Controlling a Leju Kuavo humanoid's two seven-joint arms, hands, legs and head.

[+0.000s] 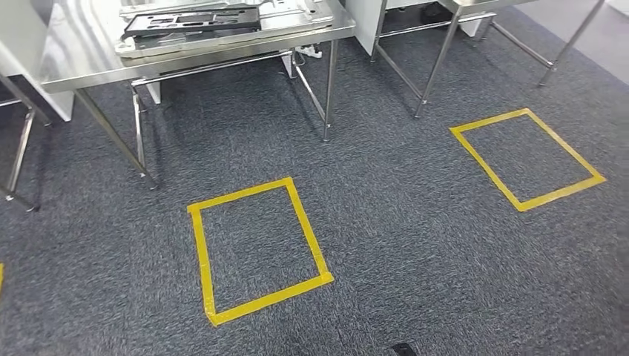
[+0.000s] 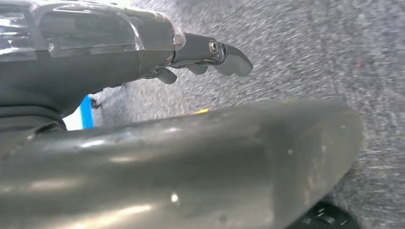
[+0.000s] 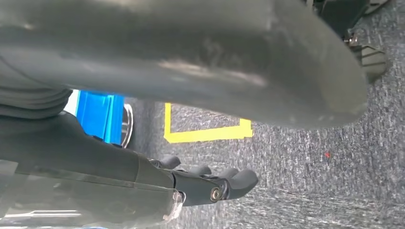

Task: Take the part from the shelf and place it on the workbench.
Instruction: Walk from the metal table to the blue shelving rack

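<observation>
Looked forward and down at grey carpet (image 1: 415, 222) from the head view. Steel workbench (image 1: 74, 63) stood at the top left, with a black frame-shaped part (image 1: 193, 21) lying flat on a pale sheet (image 1: 222, 37) on its top. Second steel table (image 1: 445, 44) stood just right of it, legs alone visible. Two yellow tape rectangles on the floor: near one (image 1: 256, 248) in front of the workbench, far one (image 1: 527, 159) off to the right, well apart.

Left hand (image 2: 191, 52) hung over carpet in the left wrist view. Thick grey thumb (image 2: 239, 157) ran across the foreground, dark fingers (image 2: 229, 57) extended beyond the clear cover, slightly curled at the tips, lying close side by side. Nothing between thumb and fingers; held nothing.

Right hand (image 3: 205, 183) posed the same way in the right wrist view. Thumb (image 3: 215, 62) spanned the frame, fingers (image 3: 239, 181) stretched out in a row, tips bent a little, well apart from the thumb. Empty too. Corner of a yellow tape mark (image 3: 205, 133) seen on the carpet past the hand, blue object (image 3: 100, 117) with a chrome edge beside it; what it was, could not tell.

Part nowhere near either hand.
</observation>
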